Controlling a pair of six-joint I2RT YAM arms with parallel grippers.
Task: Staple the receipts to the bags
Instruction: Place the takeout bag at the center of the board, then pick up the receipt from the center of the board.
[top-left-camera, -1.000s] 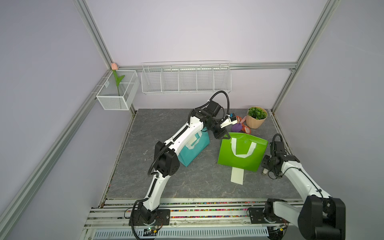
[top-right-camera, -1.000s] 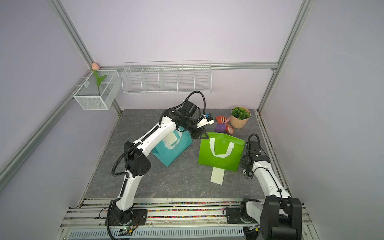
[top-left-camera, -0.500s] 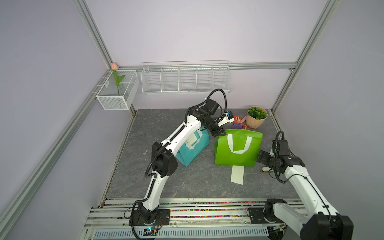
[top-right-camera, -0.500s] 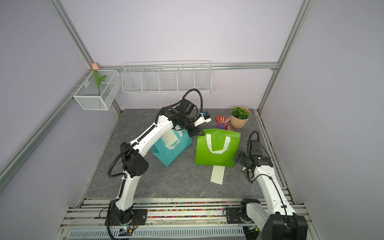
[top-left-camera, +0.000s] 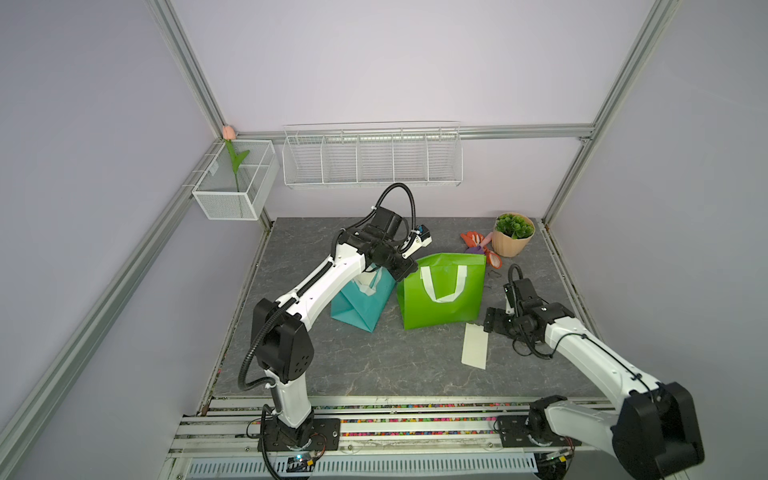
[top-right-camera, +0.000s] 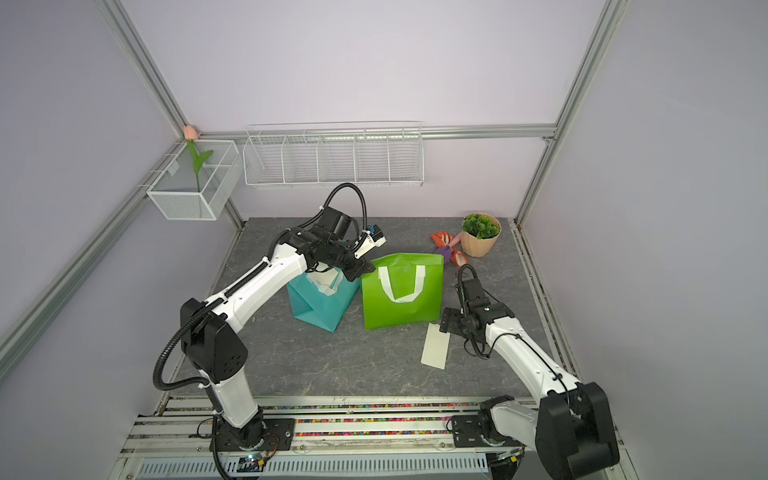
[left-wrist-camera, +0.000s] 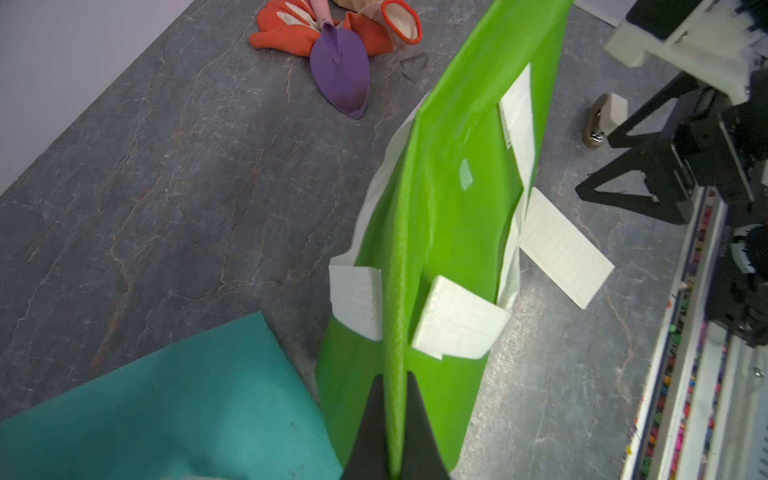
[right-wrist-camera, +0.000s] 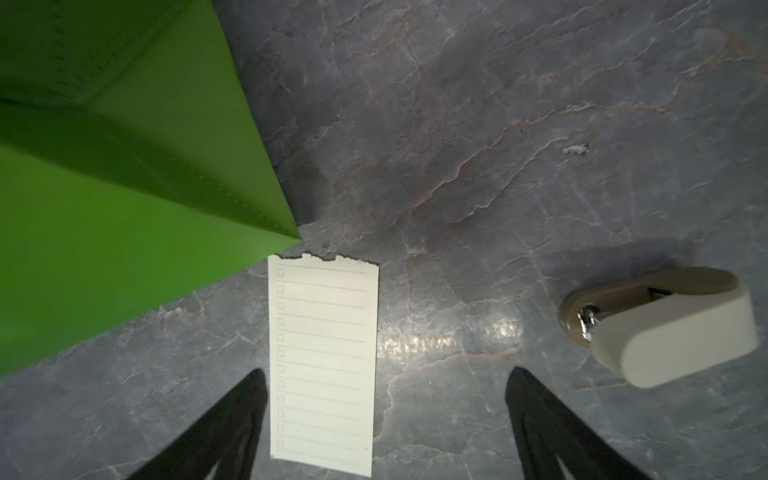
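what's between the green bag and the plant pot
Orange gloves and a purple trowel, between green bag and pot; both top views show them.

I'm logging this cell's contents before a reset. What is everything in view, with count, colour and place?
green bag: one, bright green, white handles, mid-table
teal bag: one, teal, beside the green bag
receipts: two in view, pale cream, lined, one flat on the table by the green bag's corner, one on the teal bag by its handles
stapler: one, beige, on the table near the right gripper
plant pot: one, peach, green plant, back corner
gloves: two, orange, by the pot
trowel: one, purple, across the gloves
wire rack: one, white, back wall
mesh basket: one, white, side wall
tulip: one, pink, in the mesh basket
table: one, grey
left gripper: shut on the green bag's top edge
right gripper: open, above the table receipt's end
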